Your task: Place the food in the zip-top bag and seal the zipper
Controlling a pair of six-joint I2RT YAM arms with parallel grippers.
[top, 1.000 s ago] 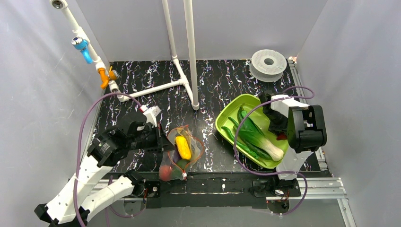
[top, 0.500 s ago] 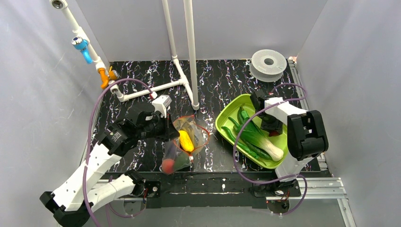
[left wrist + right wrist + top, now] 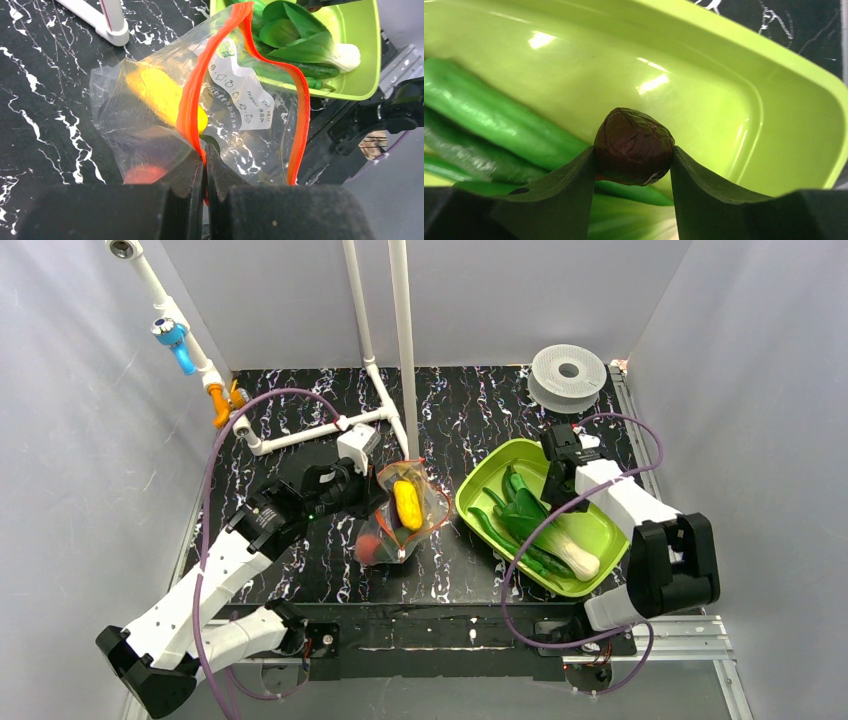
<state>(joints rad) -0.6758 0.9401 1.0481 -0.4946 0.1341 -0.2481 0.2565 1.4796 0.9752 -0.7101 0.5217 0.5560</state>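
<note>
Right gripper (image 3: 633,151) around dark round food (image 3: 634,137)

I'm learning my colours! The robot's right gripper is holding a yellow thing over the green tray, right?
Not quite: the right gripper holds a dark brownish-purple piece, not a yellow one, as the right wrist view shows. It is held over the green tray. The yellow piece is inside the zip-top bag.
</note>
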